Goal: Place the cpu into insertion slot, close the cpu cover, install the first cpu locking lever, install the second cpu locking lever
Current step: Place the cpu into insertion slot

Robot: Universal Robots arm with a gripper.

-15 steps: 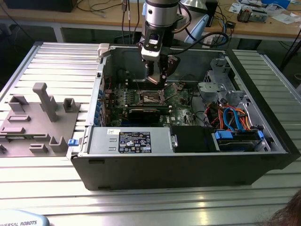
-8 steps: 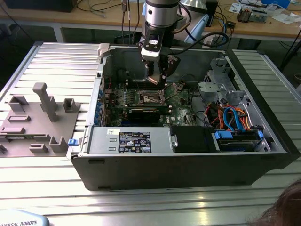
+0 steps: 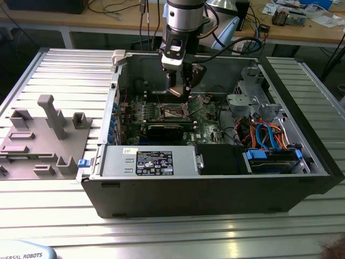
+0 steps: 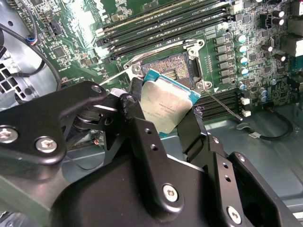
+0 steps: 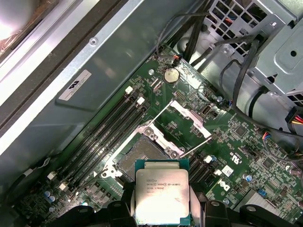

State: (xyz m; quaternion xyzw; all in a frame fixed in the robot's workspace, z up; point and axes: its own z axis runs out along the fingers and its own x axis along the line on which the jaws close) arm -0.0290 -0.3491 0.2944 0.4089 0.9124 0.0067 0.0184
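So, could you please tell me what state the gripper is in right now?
Gripper: closed, holding the chip, which is not yet in the socket.

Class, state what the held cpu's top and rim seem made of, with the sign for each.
The cpu top: likely metal, matte silver, showing a soft grey sheen. Rim: probably circuit-board laminate, a teal-green border round the plate.

cpu (image 5: 162,194): dull silver metal top, smooth, matt
gripper (image 4: 165,105): matt black
slot (image 5: 142,160): dark, silvery metal frame
board (image 5: 236,156): green, slight gloss
case (image 5: 118,52): smooth grey sheet metal
table (image 3: 64,216): ribbed silvery metal
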